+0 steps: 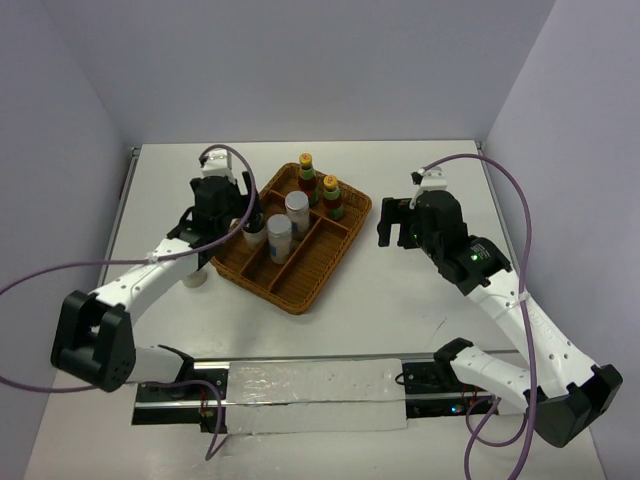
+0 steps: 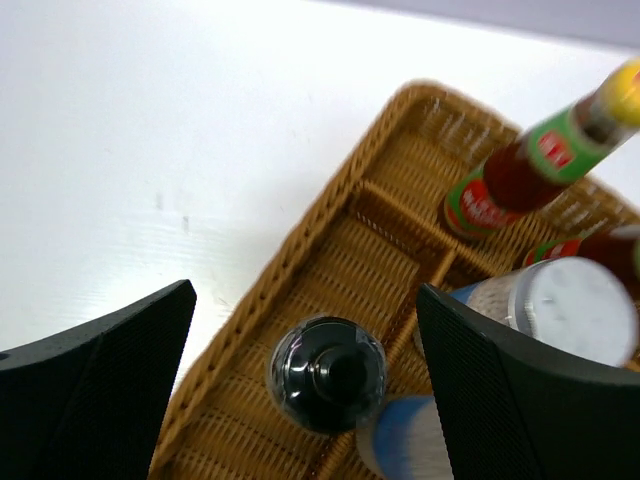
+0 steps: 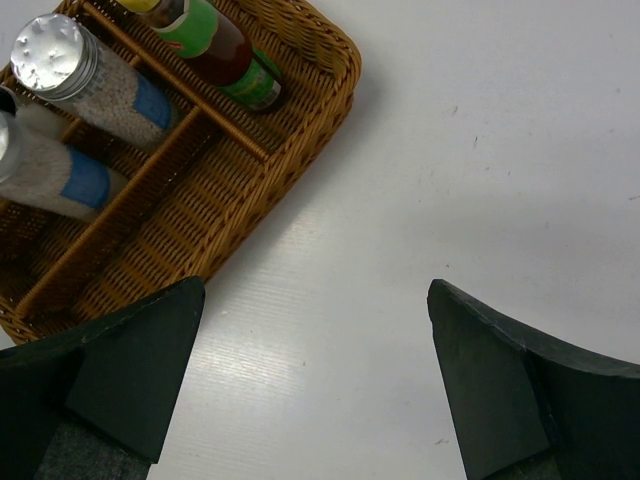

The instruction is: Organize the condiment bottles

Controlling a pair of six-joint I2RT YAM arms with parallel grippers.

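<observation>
The wicker tray [image 1: 310,272] holds two red sauce bottles [image 1: 307,178] [image 1: 331,197] in its far right slot and two silver-lidded shakers [image 1: 297,212] [image 1: 279,238] in the middle slot. A black-capped cream bottle [image 1: 254,228] stands in the left slot. My left gripper [image 1: 243,212] is open right above it. In the left wrist view the black cap [image 2: 327,373] sits between the spread fingers [image 2: 305,295], untouched. My right gripper [image 1: 395,222] is open and empty over bare table right of the tray [image 3: 315,290]. A pale object [image 1: 196,274], perhaps the second cream bottle, stands under the left arm.
The tray's near ends are bare wicker [image 3: 180,215]. The right wrist view shows the shakers [image 3: 90,85] and one red bottle [image 3: 225,55]. White walls enclose the table on three sides. A clear strip [image 1: 315,395] lies along the near edge between the arm bases.
</observation>
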